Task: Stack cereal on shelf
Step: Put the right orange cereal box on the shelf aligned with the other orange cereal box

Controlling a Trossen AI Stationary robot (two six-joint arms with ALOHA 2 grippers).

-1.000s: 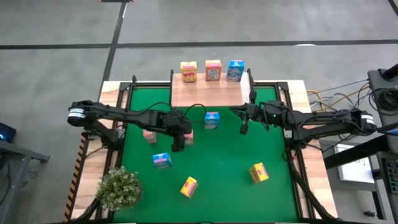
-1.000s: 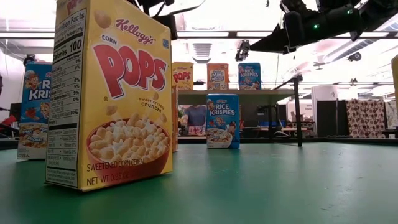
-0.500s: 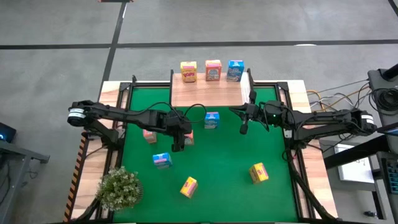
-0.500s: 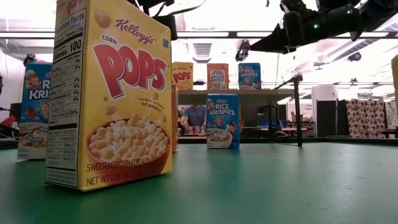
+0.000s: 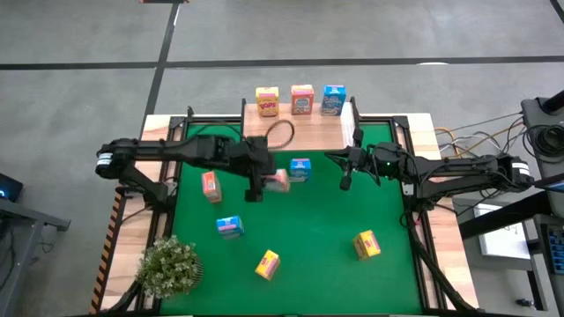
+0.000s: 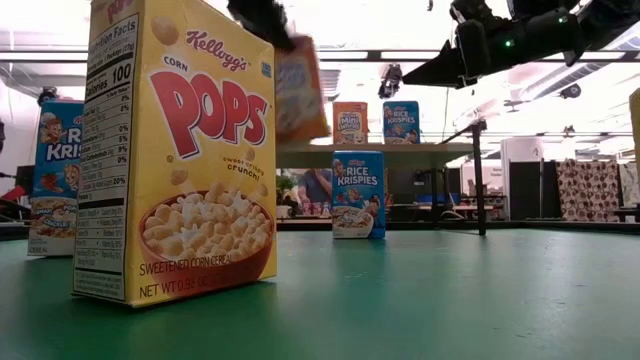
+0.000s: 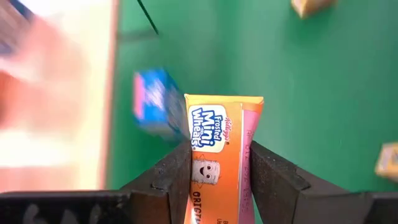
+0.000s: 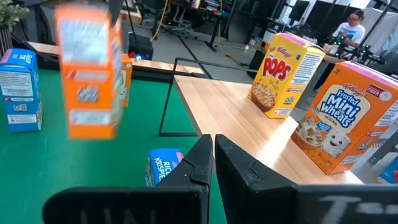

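Note:
My left gripper [image 5: 257,187] is shut on an orange-pink cereal box [image 5: 278,180], which hangs above the green mat; it also shows in the low view [image 6: 300,90] and the right wrist view [image 8: 90,81]. The light-wood shelf [image 5: 295,132] at the far edge carries a yellow [image 5: 267,101], an orange [image 5: 302,99] and a blue box [image 5: 333,99], all upright. Another blue box [image 5: 300,169] stands on the mat in front of the shelf. My right gripper [image 5: 345,182] waits shut, right of that box, above the mat. My left gripper pinches the orange-pink box between its two fingers [image 7: 177,180], which sit on two opposite sides, one of them the pink narrow side [image 7: 247,177]. The box's printed end [image 7: 221,109] sticks out past the fingertips. The fingers slant downward, and the box is lifted clear of the mat.
Loose on the mat [image 5: 308,220] are an orange-pink box [image 5: 211,186], a blue box [image 5: 230,226] and two yellow boxes [image 5: 267,263] [image 5: 367,244]. A potted plant [image 5: 169,264] stands at the near left corner. Black frame bars run along the mat's edges.
My left gripper has risen and gone a little toward the far edge with the orange-pink box, which stood on the mat and now hangs clear of it.

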